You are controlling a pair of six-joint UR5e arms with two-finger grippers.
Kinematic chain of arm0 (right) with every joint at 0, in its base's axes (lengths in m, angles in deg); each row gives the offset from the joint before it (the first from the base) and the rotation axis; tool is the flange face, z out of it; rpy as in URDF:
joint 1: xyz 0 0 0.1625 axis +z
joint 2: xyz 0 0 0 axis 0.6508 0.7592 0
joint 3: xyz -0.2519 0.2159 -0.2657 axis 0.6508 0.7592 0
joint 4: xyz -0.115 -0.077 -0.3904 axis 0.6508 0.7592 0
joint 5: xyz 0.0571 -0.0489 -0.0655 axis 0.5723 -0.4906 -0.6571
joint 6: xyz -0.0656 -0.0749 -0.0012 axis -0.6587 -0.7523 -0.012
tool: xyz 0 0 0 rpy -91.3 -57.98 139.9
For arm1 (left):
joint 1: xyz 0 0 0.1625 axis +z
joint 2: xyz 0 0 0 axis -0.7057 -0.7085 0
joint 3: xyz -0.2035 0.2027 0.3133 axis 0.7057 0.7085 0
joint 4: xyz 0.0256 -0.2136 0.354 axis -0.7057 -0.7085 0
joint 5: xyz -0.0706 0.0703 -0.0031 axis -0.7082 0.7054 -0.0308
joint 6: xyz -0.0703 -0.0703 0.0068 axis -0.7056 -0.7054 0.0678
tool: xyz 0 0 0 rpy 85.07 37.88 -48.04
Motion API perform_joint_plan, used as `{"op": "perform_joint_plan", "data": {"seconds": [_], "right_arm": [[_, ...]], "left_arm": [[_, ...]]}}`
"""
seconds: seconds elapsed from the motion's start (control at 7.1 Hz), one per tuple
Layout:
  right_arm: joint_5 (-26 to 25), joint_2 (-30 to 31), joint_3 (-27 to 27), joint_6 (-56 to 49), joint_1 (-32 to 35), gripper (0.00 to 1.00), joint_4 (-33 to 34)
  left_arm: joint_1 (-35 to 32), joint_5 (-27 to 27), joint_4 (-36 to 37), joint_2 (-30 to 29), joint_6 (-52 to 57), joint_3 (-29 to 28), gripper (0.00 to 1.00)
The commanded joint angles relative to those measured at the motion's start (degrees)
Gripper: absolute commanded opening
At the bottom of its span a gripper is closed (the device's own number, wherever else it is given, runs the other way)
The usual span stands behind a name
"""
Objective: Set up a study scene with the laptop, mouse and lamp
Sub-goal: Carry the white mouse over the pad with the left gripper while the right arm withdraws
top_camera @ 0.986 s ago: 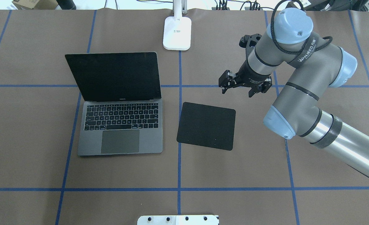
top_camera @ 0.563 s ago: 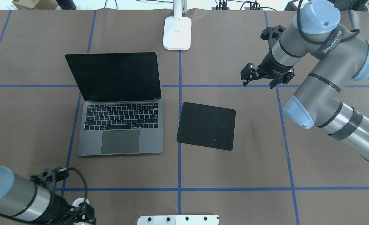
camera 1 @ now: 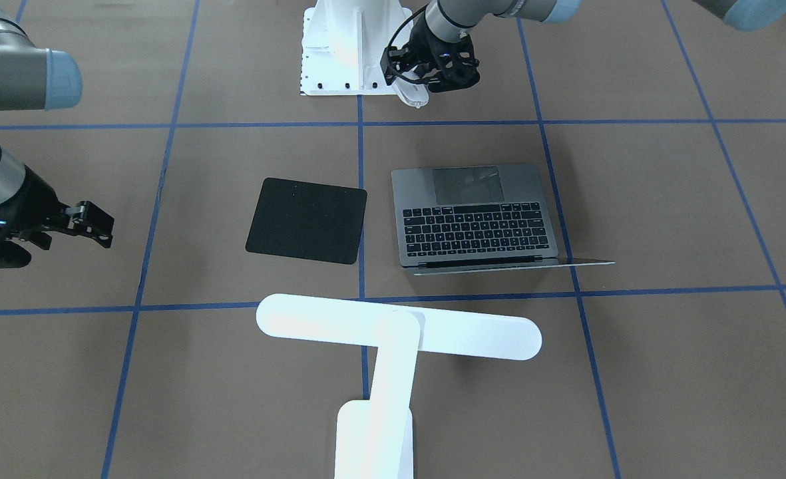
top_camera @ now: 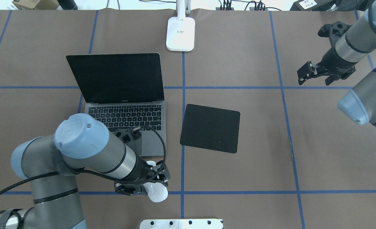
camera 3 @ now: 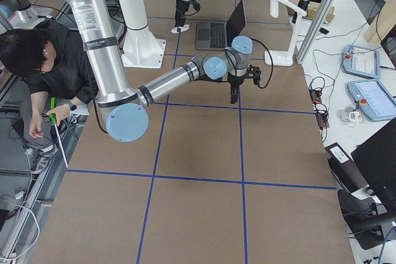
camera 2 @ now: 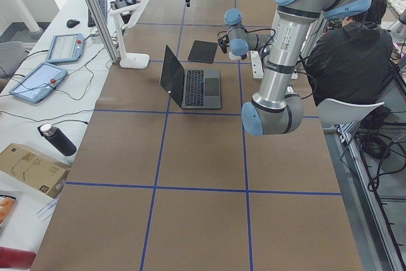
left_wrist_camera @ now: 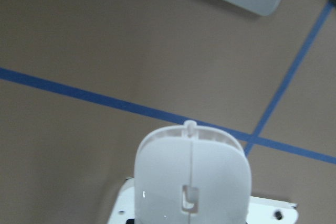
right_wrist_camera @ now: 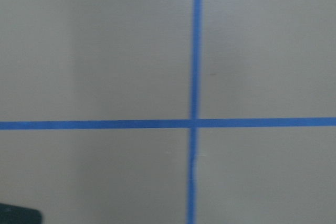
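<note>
The open grey laptop [top_camera: 124, 117] stands left of centre, but right of centre in the front view [camera 1: 476, 219]. The white lamp [top_camera: 180, 33] stands at the far edge; its bar head [camera 1: 399, 329] hangs over the table. My left gripper [top_camera: 149, 183] is shut on the white mouse [top_camera: 158, 194], held just off the laptop's near right corner, above a blue tape line. The mouse also shows in the front view [camera 1: 416, 98] and fills the left wrist view [left_wrist_camera: 191, 182]. My right gripper [top_camera: 315, 78] is open and empty at the far right.
A black square mouse pad [top_camera: 210, 128] lies right of the laptop. The white bolted pedestal [top_camera: 181, 223] sits at the near edge, just behind the left gripper. Blue tape lines grid the brown table. Operators' tablets and cables lie beyond the far edge.
My left arm has come in from the near left corner with the mouse, moving right and forward to the laptop's near corner. My right arm has drawn back to the right, away from the mouse pad.
</note>
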Motion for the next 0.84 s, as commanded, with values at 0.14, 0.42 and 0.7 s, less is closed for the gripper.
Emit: {"op": "perform_joint_plan", "data": {"seconds": [0.14, 0.42, 0.7], "right_arm": [[0.8, 9.5, -0.8, -13.9, 7.7, 1.00, 0.4], [0.6, 15.6, -0.1, -23.2, 15.0, 1.00, 0.9], [0.5, 16.1, 0.0, -23.8, 15.6, 1.00, 0.9]], "left_arm": [[-4.7, 0.0, 0.7, -15.9, 2.4, -16.6, 0.17], [-6.2, 1.5, 0.3, -25.4, 9.5, -32.2, 0.17], [-6.8, 3.4, 0.4, -33.5, 15.6, -44.1, 0.17]]}}
